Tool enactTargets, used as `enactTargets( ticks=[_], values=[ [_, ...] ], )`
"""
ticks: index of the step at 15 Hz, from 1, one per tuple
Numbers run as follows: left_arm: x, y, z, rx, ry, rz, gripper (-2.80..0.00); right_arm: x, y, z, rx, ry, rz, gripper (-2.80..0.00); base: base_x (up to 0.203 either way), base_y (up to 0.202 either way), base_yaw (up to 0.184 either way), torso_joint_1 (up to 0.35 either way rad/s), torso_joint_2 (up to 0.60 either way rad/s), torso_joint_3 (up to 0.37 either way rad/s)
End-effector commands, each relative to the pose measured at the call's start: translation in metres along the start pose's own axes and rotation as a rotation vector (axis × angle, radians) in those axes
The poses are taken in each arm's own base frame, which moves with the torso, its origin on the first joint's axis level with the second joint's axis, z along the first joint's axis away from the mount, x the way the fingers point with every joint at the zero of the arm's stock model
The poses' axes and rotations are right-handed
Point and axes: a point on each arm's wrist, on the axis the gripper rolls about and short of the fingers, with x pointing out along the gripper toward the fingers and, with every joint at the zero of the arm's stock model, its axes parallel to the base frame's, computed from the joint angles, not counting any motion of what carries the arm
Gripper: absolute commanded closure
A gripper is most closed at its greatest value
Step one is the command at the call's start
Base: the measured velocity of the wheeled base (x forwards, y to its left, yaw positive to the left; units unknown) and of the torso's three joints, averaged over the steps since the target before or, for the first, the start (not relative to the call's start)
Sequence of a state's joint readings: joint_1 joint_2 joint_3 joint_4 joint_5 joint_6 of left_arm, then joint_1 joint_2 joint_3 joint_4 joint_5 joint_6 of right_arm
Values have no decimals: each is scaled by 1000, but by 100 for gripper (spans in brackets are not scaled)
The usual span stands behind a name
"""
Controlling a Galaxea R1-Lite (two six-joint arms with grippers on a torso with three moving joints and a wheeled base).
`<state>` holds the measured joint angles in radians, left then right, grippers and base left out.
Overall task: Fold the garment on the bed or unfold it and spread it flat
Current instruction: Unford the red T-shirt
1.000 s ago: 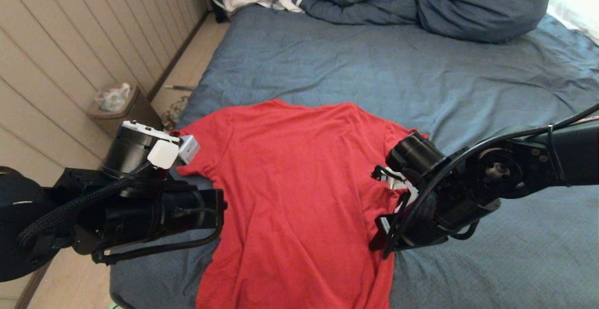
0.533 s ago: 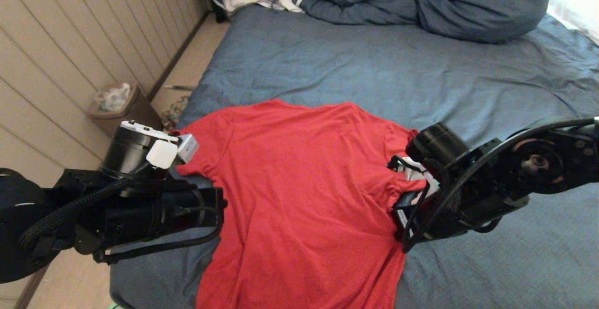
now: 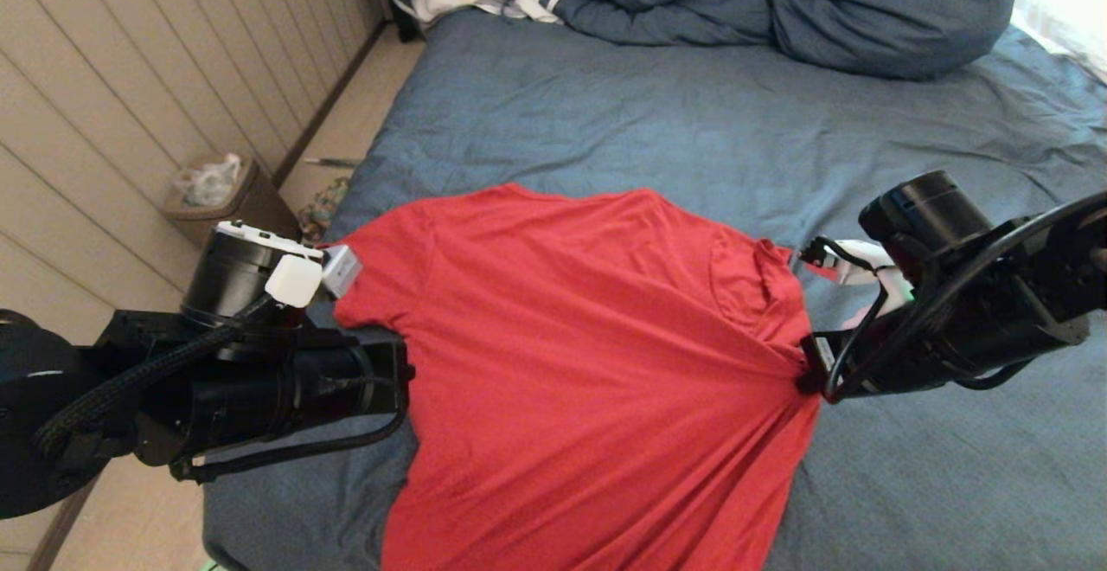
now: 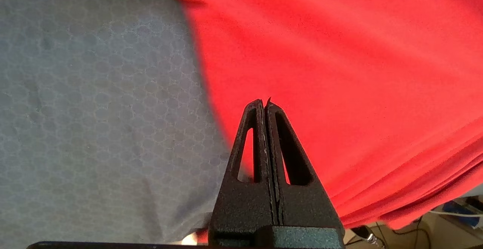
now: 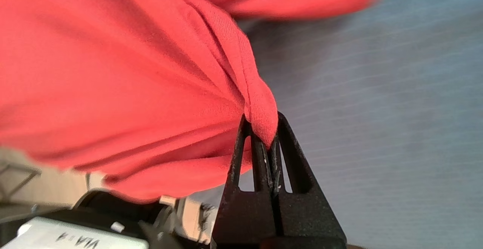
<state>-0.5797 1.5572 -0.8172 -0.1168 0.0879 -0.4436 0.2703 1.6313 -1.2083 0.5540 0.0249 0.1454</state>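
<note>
two arms reach in over the bed (image 3: pixel 605 121), one from each side of the head view. at the left edge, beyond the mattress, a small bin (image 3: pixel 227 199) stands on the floor by the panelled wall. the left gripper (image 4: pixel 265 103) hangs at the lower left, fingers pressed together with nothing between them, over the garment (image 3: pixel 588 363) near its left edge. the red garment lies plain side up across the lower middle of the frame, its left sleeve flat on the slate-blue sheet. at its right edge, the cloth is drawn into tight pleats that run to the right gripper (image 5: pixel 264 136), which is clamped on a bunched fold of it. a dark-blue duvet (image 3: pixel 778 0) is heaped along the top.
</note>
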Motion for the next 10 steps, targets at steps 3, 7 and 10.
enactTargets(
  ticks=[3,7,10],
  values=[
    [1,5,2,-15,-7,17,0,4,-10,1,26,14,-22,0,0,0,0,0,0,0],
    [1,7,3,-20,-3,12,0,10,-9,-2,20,39,-23,0,0,0,0,0,0,0],
    [1,9,6,-27,-10,13,0,10,-9,-5,7,44,-20,-280,0,0,0,0,0,0]
  ],
)
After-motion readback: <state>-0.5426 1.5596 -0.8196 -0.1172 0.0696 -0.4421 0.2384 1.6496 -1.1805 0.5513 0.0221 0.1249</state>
